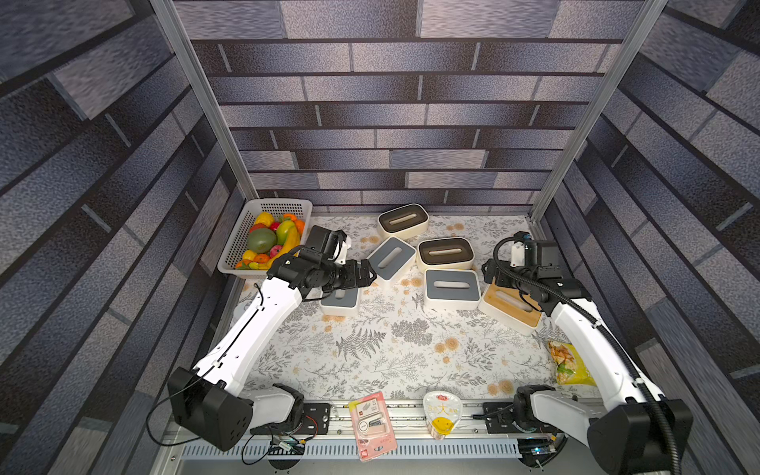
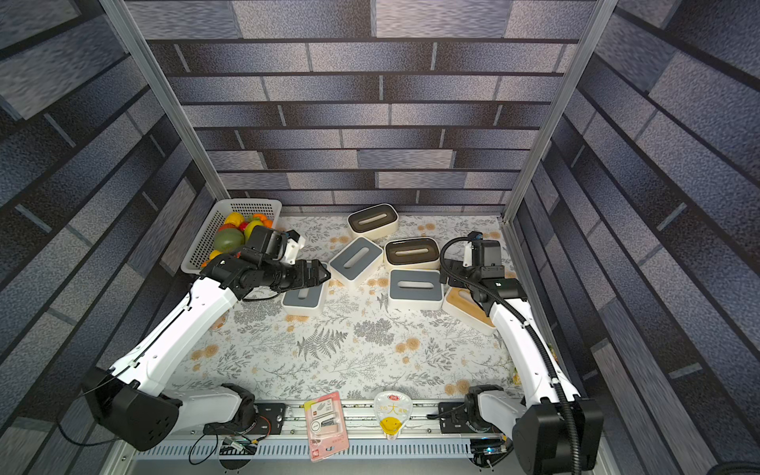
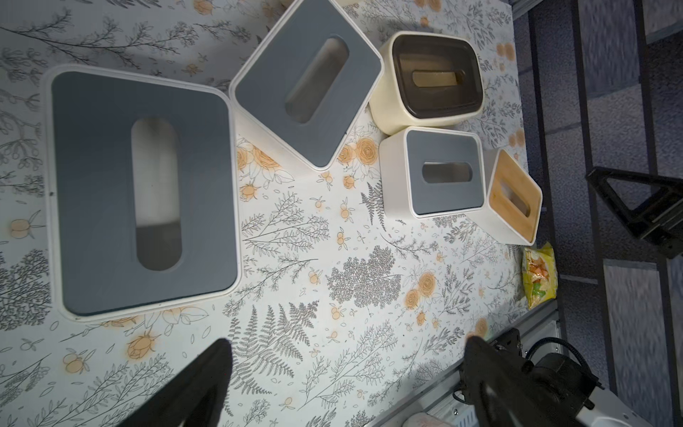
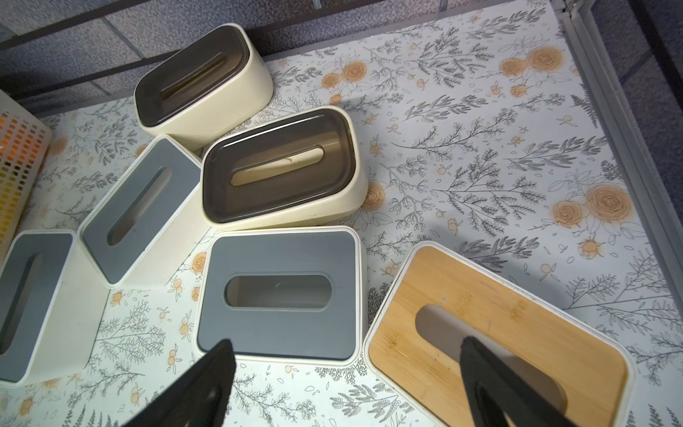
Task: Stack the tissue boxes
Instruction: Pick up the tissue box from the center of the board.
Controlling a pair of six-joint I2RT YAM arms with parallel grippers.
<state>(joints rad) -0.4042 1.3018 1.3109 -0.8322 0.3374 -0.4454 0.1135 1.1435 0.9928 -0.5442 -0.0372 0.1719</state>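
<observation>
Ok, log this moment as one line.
stack: not started | left claw: open, empty, near grey-lidded box | right claw: open, empty, at wood-lidded box

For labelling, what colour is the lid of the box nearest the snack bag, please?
Light wood lid, best in right wrist view.

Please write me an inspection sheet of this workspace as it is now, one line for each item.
Surface: floral tablecloth; no spill seen.
Job's things: none stacked; all six stand singly on the cloth: far brown-lidded box, near brown-lidded box, angled grey-lidded box, middle grey-lidded box, left grey-lidded box, wood-lidded box.
Clutter: fruit basket, far left corner; snack bag, right edge; pink packet and sealed cup at the front edge.
Grippers: left gripper open, empty, by the left grey-lidded box; right gripper open, empty, one finger over the wood-lidded box.
Cables: black hose along the right arm; thin cable looping at the left arm's base.
Surroundings: brick-pattern walls, metal frame posts.
</observation>
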